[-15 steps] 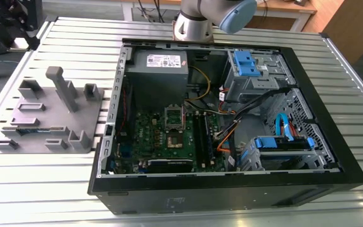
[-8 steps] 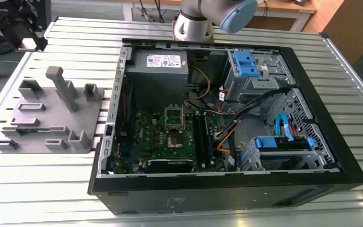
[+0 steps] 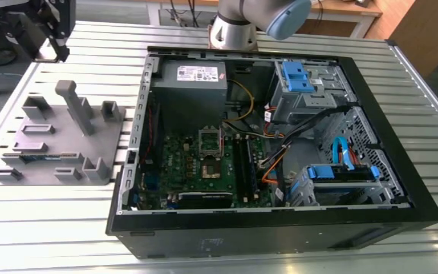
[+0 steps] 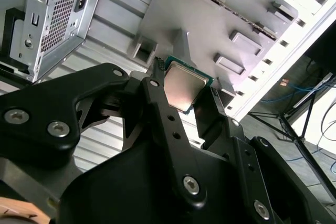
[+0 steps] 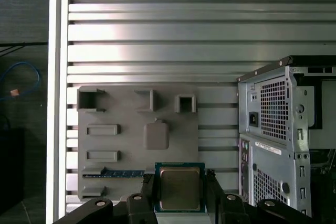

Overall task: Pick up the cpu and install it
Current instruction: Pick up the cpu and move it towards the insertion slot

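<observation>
The cpu (image 5: pixel 180 188) is a small square chip with a silvery metal top and a green rim. My gripper (image 5: pixel 180 186) is shut on it, one black finger on each of two opposite edges. In the second wrist view the cpu (image 4: pixel 184 85) hangs in the gripper (image 4: pixel 185 83) well above the grey fixture plate (image 4: pixel 210 9). The open computer case (image 3: pixel 280 228) lies on the table with its green motherboard (image 3: pixel 181 154) and the cpu socket (image 3: pixel 210 149) facing up. The arm (image 3: pixel 238 25) rises behind the case.
The grey fixture plate (image 3: pixel 59 137) sits at the exterior view's left of the case, with a green memory stick (image 5: pixel 118 173) in one slot. The case also holds the grey power supply (image 3: pixel 192 77), blue drive brackets (image 3: pixel 295 77) and loose cables (image 3: pixel 280 154). The case's rear panel (image 5: pixel 278 140) stands beside the plate.
</observation>
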### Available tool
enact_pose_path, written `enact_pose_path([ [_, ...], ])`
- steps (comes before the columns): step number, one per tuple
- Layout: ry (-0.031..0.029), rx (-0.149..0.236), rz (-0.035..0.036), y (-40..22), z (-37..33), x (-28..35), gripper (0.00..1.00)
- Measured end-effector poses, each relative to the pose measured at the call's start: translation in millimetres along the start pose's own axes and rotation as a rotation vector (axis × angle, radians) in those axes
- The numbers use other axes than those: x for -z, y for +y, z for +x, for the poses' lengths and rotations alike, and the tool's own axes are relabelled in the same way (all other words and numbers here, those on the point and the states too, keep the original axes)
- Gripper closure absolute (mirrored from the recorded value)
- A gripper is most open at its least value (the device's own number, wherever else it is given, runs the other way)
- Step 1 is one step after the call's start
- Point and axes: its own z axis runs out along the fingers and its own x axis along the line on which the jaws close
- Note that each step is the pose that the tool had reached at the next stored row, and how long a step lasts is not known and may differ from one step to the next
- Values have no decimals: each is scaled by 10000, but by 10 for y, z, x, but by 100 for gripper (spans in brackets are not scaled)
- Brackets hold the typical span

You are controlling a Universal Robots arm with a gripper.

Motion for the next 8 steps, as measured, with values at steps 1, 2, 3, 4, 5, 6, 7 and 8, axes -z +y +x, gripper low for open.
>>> enact_pose_path([
  [1, 0, 0, 0, 1, -21, 0, 53],
  [2, 0, 0, 0, 1, -42, 0, 53],
  [3, -1, 0, 0, 1, -62, 0, 53],
  [4, -1, 0, 0, 2, -83, -1, 53],
  [5, -1, 0, -1, 3, -102, -1, 53],
  [6, -1, 0, 0, 3, -121, -1, 53],
  [7, 0, 0, 1, 3, -140, -1, 53],
  [8, -1, 0, 0, 4, -158, -1, 53],
])
